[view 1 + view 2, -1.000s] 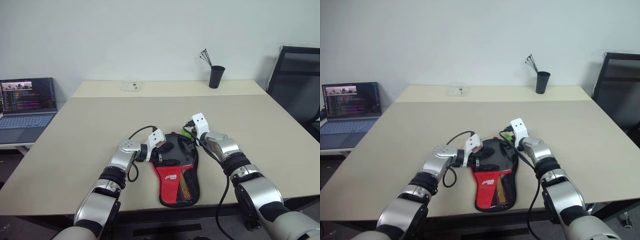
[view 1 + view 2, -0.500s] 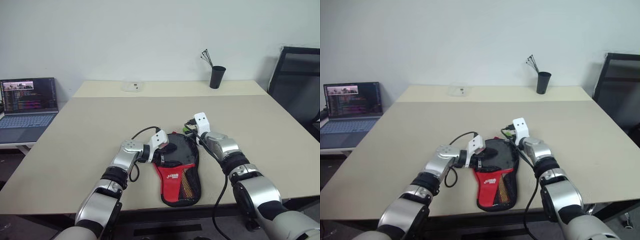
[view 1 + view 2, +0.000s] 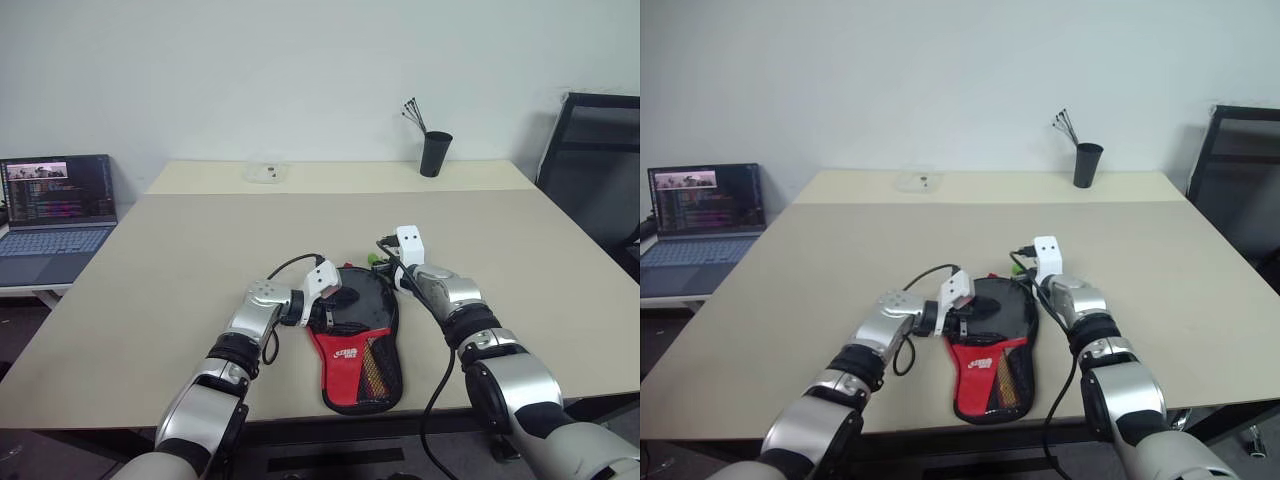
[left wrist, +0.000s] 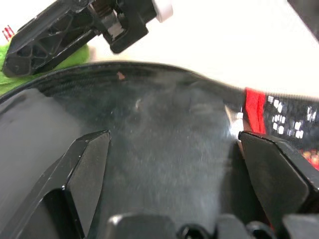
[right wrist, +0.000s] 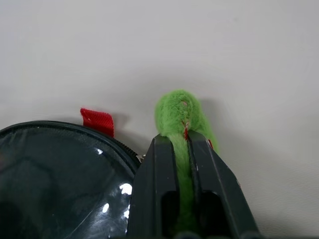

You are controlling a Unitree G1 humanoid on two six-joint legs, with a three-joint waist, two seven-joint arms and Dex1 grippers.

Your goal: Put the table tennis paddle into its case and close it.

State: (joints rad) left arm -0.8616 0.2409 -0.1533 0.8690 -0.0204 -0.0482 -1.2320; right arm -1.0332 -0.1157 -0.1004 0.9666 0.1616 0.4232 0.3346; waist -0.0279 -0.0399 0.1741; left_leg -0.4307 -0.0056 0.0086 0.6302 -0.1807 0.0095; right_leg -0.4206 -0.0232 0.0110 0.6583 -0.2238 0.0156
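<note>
1. Case (image 3: 358, 345) lies flat near the front edge of the table (image 3: 150, 270), round end away from me, red panel w/ logo and mesh pocket toward me.
2. Paddle: can't make it out separately. I judge it's already inside, since the round end looks filled and glossy black, but no handle in sight to confirm.
3. Right gripper (image 5: 182, 142) sits at approx 1 o'clock of the case's round end. Fingers pinched tight on a fuzzy green tab (image 5: 178, 112), which looks tied to the zip at the rim, right by a small red loop (image 5: 97, 121).
4. Left gripper (image 4: 172, 144) is over the case at approx 9 o'clock of the round end. Fingers spread wide, holding nothing, hovering above the black face; can't tell if touching.
5. Step in hand, my read: closing. Zip pull grabbed, zip not yet run.
6. Next: left should press down or grip the case so it doesn't slide, then right drags the tab along the rim, following the curve.
7. Risk: soft tab may slip, or case may drag along.
</note>
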